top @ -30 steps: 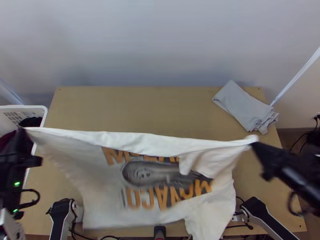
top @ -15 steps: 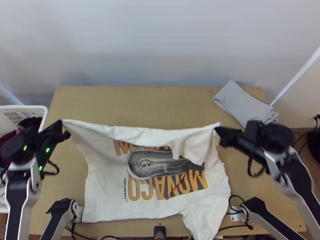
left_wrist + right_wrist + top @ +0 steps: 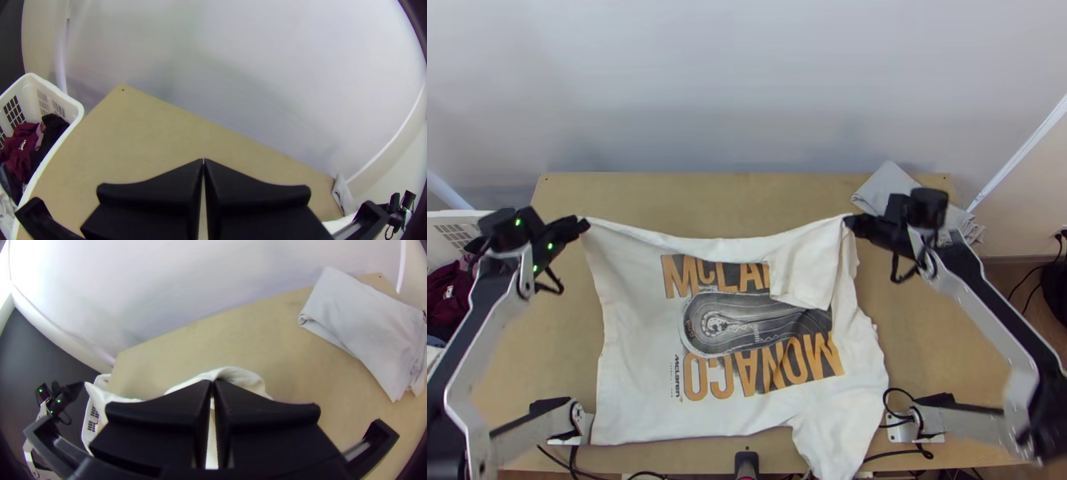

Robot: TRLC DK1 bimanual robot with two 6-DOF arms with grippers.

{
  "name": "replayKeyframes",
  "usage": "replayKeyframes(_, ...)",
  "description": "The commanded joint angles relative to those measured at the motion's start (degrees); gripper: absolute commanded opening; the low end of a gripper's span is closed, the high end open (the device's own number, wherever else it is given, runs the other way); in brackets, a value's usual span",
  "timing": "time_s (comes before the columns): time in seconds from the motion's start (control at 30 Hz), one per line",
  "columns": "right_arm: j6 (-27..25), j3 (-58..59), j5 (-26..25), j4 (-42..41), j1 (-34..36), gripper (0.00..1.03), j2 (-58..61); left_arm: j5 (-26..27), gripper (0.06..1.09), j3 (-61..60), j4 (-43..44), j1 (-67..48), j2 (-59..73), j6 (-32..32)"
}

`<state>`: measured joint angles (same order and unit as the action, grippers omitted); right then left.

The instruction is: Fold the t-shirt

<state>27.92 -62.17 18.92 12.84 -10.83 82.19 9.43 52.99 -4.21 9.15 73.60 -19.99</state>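
Observation:
The white t-shirt (image 3: 643,360) with orange letters and a dark printed picture lies spread over the table's near half, its far edge raised and sagging between two held corners. My left gripper (image 3: 585,224) is shut on the far left corner; in the left wrist view the left gripper (image 3: 204,161) has its fingertips together. On the far right corner my right gripper (image 3: 848,222) is shut, a flap of cloth hanging over the print beside it. In the right wrist view, white cloth (image 3: 238,375) bulges at the tips of the right gripper (image 3: 212,383).
Folded grey cloth (image 3: 887,186) lies at the table's far right corner, partly under the right arm. A white basket (image 3: 451,218) holding dark and maroon clothes stands off the left edge. Bare tabletop (image 3: 699,200) stretches beyond the shirt.
Both grippers have moved inward and away from the near edge, carrying the shirt's corners. The far edge has come along and the print's upper letters are more exposed.

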Motion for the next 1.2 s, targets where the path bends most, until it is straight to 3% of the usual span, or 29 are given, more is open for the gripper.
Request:
replayKeyframes(0.0,2.0,-6.9,-0.1,-1.3,1.4,0.03,6.8,0.1,0.09,5.2,2.4,0.9,6.2,-1.1)
replayKeyframes(0.4,2.0,-23.4,-2.9,0.3,3.4,0.03,25.7,-0.6,0.09,22.2,3.4,1.0,27.5,-0.8)
replayKeyframes(0.93,2.8,-50.9,-4.6,20.6,5.2,0.03,43.6,-4.2,0.09,44.6,-7.2,-0.8,48.2,-2.2)
replayKeyframes(1.17,2.6,-57.0,-4.6,31.8,5.2,0.03,45.0,-2.7,0.09,50.1,-20.9,-2.0,47.9,-3.0)
